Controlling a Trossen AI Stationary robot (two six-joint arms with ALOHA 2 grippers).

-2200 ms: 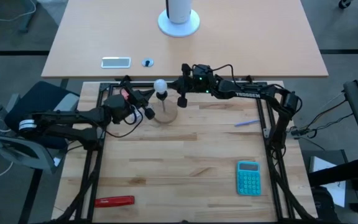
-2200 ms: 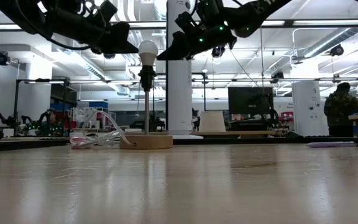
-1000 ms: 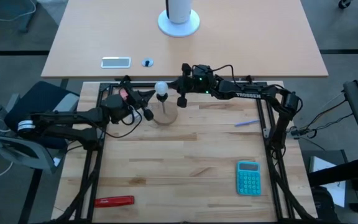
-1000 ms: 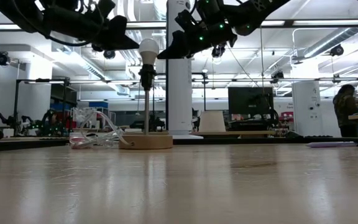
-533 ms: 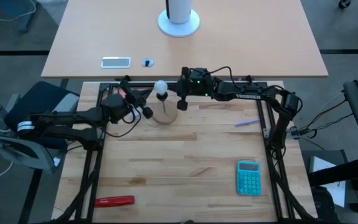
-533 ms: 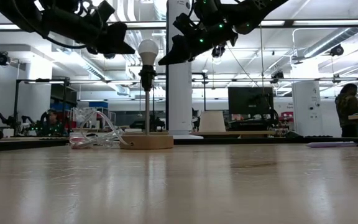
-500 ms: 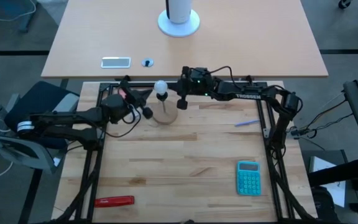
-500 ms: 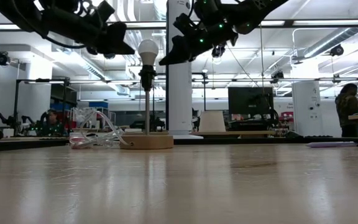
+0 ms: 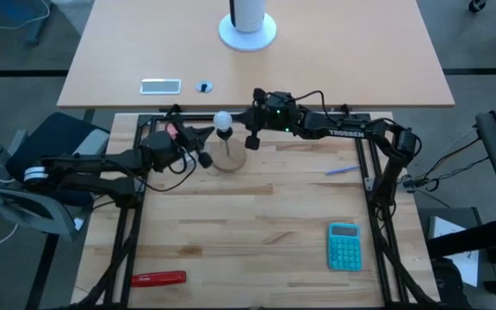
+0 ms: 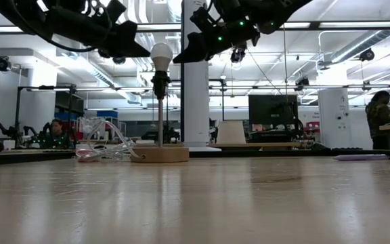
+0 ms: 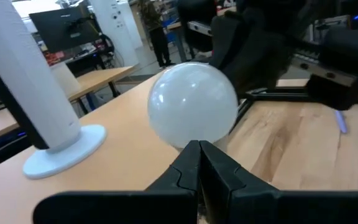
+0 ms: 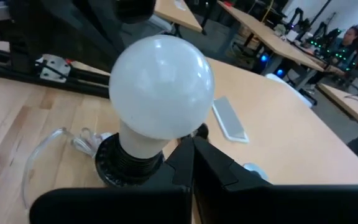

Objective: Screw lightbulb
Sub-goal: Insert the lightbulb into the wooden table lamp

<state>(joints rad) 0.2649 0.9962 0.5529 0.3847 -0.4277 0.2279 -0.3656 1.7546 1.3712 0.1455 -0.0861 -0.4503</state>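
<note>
Two hands, left hand [image 9: 203, 145] and right hand [image 9: 241, 127], both closed, empty, flanking one lightbulb [image 9: 222, 120] seated in socket [image 10: 159, 84]

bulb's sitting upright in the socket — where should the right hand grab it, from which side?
Grip the lightbulb across its round white globe, level from the side. The black socket sits below its neck, so the neck and globe are exposed. The right hand sits shut beside it and would need to open first.

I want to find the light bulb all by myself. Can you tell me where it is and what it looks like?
Look at the far edge of the wooden table, between the left gripper and right gripper. A thin post rises from a round wooden base, and the lightbulb sits on top. It is the only round white ball there.
</note>
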